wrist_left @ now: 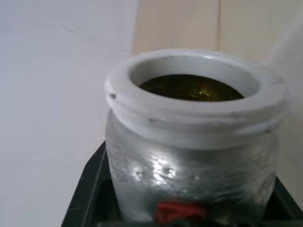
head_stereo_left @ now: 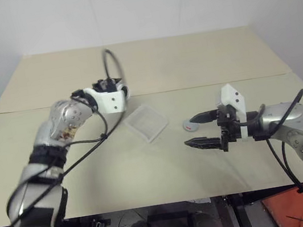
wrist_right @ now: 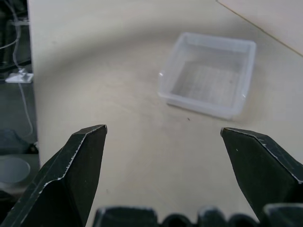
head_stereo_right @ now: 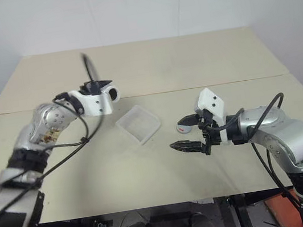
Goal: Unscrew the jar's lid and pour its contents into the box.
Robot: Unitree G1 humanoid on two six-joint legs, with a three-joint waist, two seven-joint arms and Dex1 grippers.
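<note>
A: Nearest the cam first, what's lower right of the head view?

B: R gripper (head_stereo_left: 200,130), black fingers spread wide, nothing between them, hovering over the beige table (head_stereo_left: 121,176). From its wrist cam both fingers (wrist_right: 71,165) stand far apart w/ bare tabletop in the gap.

A: Lid?

B: Small round lid (head_stereo_left: 189,124) lies flat on the table just beside the R gripper's upper finger, centre-right of frame. Reddish spot shows on it. Can't tell whether the finger touches it.

A: Next back?

B: The box (head_stereo_left: 146,122), clear shallow square tray, mid-frame, left of the lid and apart from it. In the R wrist view the box (wrist_right: 208,80) sits in the upper right part, past the fingertips; can't make out anything in it.

A: And the L side?

B: L gripper (head_stereo_left: 115,94), upper left of centre, up off the table, above-left of the box. Jaws clamped on the jar (wrist_left: 194,142): wrist cam has it right up close, black fingers on both sides at the base, red bit of label at the bottom edge. Mouth is uncapped, white threaded rim, and the contents (wrist_left: 194,90) show as a brownish-dark mass inside. In the head views the jar's barely visible at the gripper's tip, near the table's seam line.
</note>
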